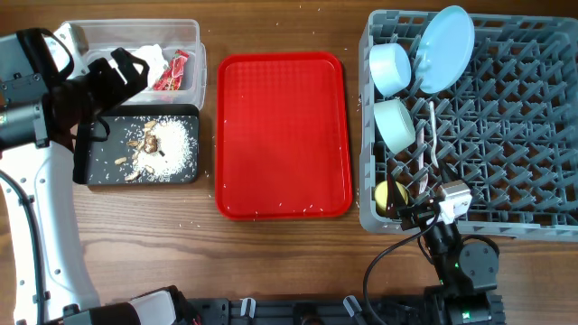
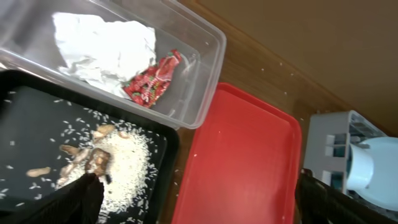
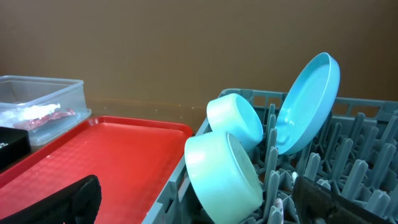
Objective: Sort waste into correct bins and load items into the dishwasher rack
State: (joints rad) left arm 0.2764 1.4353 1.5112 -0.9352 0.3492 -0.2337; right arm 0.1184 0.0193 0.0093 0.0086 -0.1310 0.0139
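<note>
Left fingers [image 2: 81,199] spread wide; right fingers [image 3: 74,202] likewise apart

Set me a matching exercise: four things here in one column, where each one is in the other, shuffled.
1. red wrapper
2. rice
3. pale blue plate
4. red tray

A. in the grey dishwasher rack
B. directly on the table
C. in the black tray
D. in the clear tub

Pairs: 1-D, 2-C, 3-A, 4-B.

The right gripper [image 1: 405,211] partly hides the yellow cup [image 1: 389,191], and the left arm [image 1: 54,95] overlaps the clear tub [image 1: 200,63].
</note>
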